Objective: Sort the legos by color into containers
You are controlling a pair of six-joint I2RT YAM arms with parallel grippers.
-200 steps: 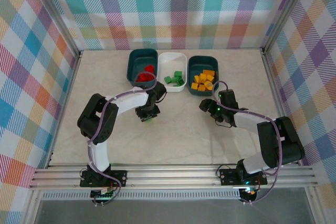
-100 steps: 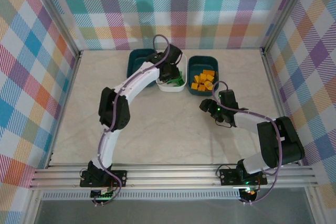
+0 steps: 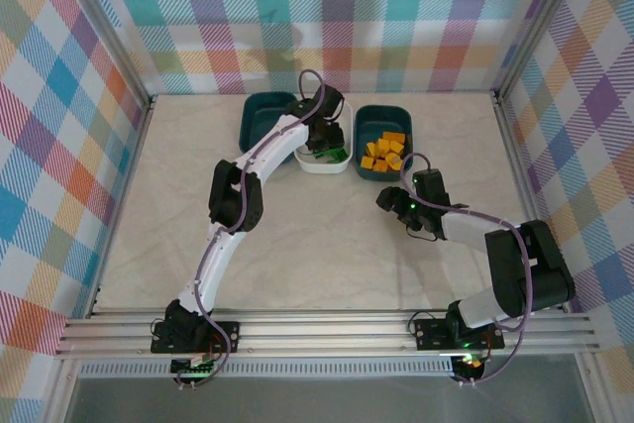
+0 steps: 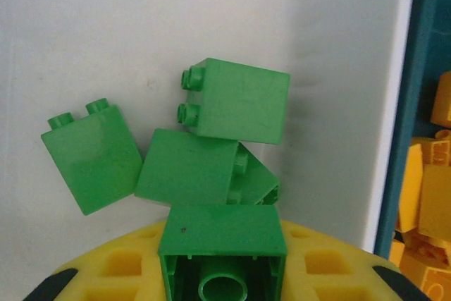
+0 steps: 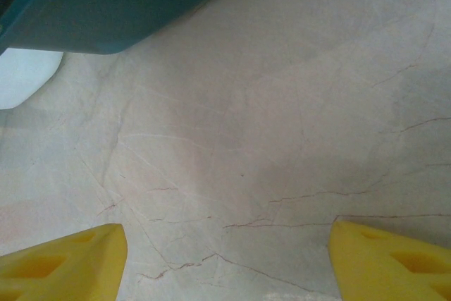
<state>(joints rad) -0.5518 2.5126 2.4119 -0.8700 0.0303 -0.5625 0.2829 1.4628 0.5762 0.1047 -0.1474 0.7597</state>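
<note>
Three tubs sit in a row at the far side of a pale marble tabletop (image 3: 297, 245), inside plaid-patterned walls. The left arm is stretched far forward, and the left gripper (image 4: 222, 248) hangs over the white tub (image 4: 106, 33), the middle one of the row. Its yellow fingers (image 4: 120, 266) are pressed against both sides of one green brick (image 4: 222, 227), which is pinched with its hollow underside facing the wrist camera. Just below it, several loose green bricks (image 4: 239, 100) lie in a small cluster on the white tub's floor, some overlapping and tipped on their sides. To the right, touching the white tub, a teal tub (image 3: 369, 116) holds a pile of yellow bricks (image 3: 384, 151). Another teal tub (image 3: 260, 118) stands on the left, partly covered by the arm. The right gripper (image 5: 225, 259) hovers low over bare tabletop just in front of the yellow bricks' tub, its fingers spread wide apart with nothing between them.
</note>
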